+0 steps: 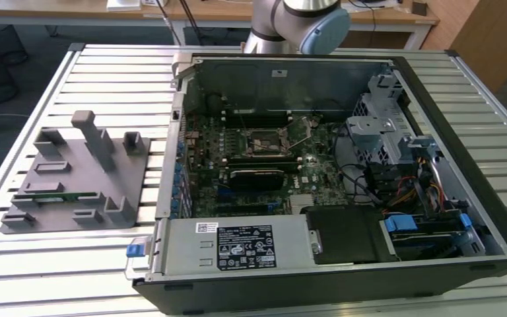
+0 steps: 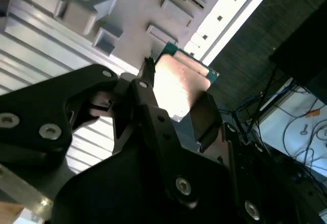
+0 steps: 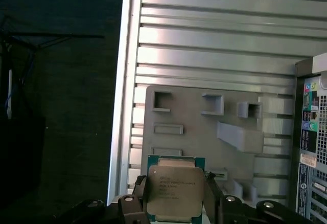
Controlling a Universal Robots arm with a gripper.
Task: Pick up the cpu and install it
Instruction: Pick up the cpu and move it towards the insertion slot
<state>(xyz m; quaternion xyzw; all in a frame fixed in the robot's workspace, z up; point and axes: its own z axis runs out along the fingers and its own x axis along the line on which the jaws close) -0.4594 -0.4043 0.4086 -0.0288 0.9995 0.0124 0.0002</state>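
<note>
Jaws: we see the gripper (image 3: 176,199) drawn in narrow and clamped on the cpu (image 3: 175,187), with a finger (image 3: 140,196) against each of two opposite edges. In the second wrist view the gripper (image 2: 176,109) holds the cpu (image 2: 181,86) the same way.
Cpu from the jaws: it sits right between them, and we judge it lifted clear of what lies beneath.
Cpu facing: its shiny metal top is turned to the first wrist camera, with the green rim showing along the far edge.
Long axis: it is close to square, so we name none; the gripped edges run along the fingers.
Beneath: the grey fixture (image 3: 204,127) on the slatted table (image 3: 214,50). The fixture (image 1: 77,178) lies at the exterior view's left, mid-height.
Socket: the socket (image 1: 267,140) sits near the exterior frame's centre, inside the open computer case (image 1: 306,89), well apart from the fixture.
Arm: the arm (image 1: 302,20) shows at the exterior frame's upper edge.
</note>
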